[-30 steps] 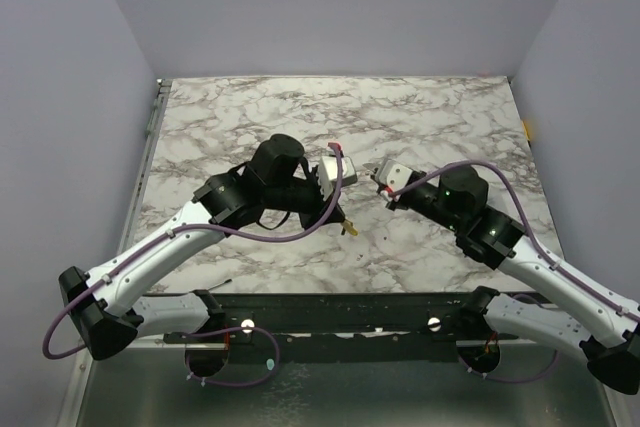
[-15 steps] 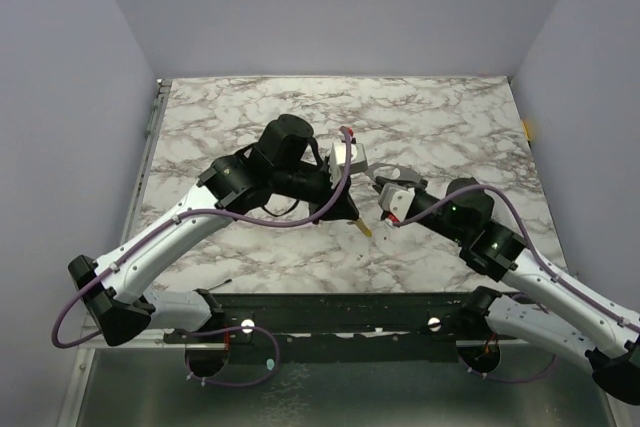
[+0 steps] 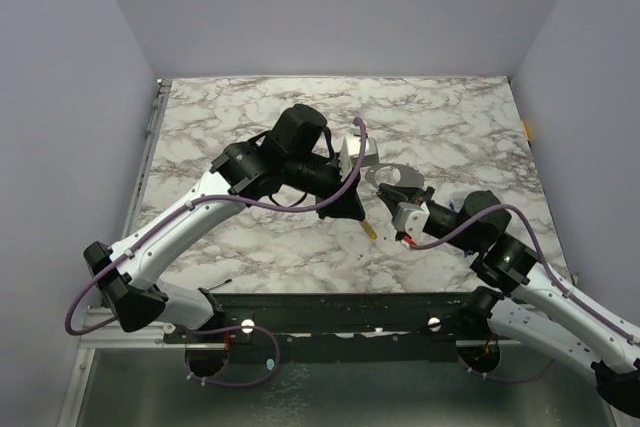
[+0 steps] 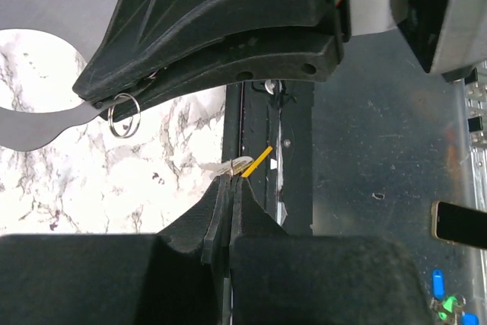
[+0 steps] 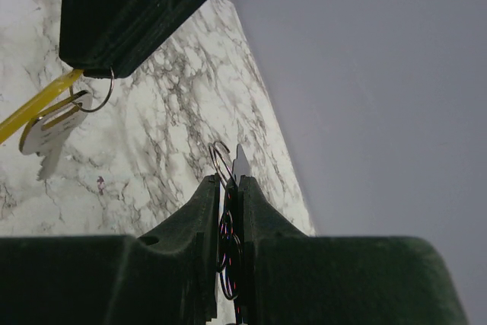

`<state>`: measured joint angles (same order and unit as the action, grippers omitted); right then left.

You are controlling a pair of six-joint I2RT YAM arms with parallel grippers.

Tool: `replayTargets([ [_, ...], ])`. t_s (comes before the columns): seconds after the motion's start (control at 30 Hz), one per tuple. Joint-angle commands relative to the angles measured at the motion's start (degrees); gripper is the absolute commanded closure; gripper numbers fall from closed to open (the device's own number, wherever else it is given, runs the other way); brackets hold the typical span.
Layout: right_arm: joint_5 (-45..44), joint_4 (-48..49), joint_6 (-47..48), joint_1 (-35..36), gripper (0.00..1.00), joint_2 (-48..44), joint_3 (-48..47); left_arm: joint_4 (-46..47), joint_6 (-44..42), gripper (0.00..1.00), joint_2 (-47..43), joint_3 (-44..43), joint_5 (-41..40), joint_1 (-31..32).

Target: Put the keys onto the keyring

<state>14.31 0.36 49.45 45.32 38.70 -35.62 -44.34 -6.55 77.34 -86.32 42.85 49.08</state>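
White-and-grey marble tabletop (image 3: 250, 117) enclosed by plain lilac walls (image 3: 330, 7) on three sides; black mounting rail (image 3: 340, 307) along the near edge.

Both arms converge just near of the table centre; bare marble extends behind them to the far wall and out to both side edges; the near rail lies close below the tips.

Left gripper (image 3: 360, 217): jaws pressed together, pinching the key (image 3: 369, 230); in the left wrist view the fingers (image 4: 245, 207) meet with no gap, and the key (image 4: 247, 164) projects from the tips, yellow head angled up to the right, whitish end to the left; the key is held above the marble, just near of the table centre.

Right gripper (image 3: 400, 195): jaws closed on the rim of the keyring (image 3: 385, 175); in the left wrist view the keyring (image 4: 38, 123) is a flat grey hoop with marble visible through its centre; a small wire loop (image 4: 122, 116) hangs at the same tips.

Key and keyring are near each other, not touching; the two grippers face tip to tip.
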Motion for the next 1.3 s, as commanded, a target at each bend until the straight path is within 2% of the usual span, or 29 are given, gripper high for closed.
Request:
replayTargets([
  [0.0,2.9,1.1,3.1,0.3,0.99,-1.7,1.2,-6.4,-3.1,1.00,2.4,-4.4,2.2,-0.1],
  [0.3,4.5,-3.9,4.1,0.3,0.99,-2.3,0.0,-8.8,-4.8,1.00,5.2,-7.1,3.6,-0.1],
  [0.4,5.8,-6.1,8.4,0.4,0.99,-3.1,0.5,-8.8,-4.1,1.00,6.4,-7.8,4.1,-0.1],
  [0.73,5.0,-3.3,14.2,0.8,0.99,-5.4,3.8,-8.8,-3.0,1.00,9.3,-10.2,5.6,-0.1],
  [1.27,1.5,6.7,20.0,1.8,0.99,-9.5,10.9,-7.8,-0.8,1.00,9.6,-9.9,2.0,0.0],
])
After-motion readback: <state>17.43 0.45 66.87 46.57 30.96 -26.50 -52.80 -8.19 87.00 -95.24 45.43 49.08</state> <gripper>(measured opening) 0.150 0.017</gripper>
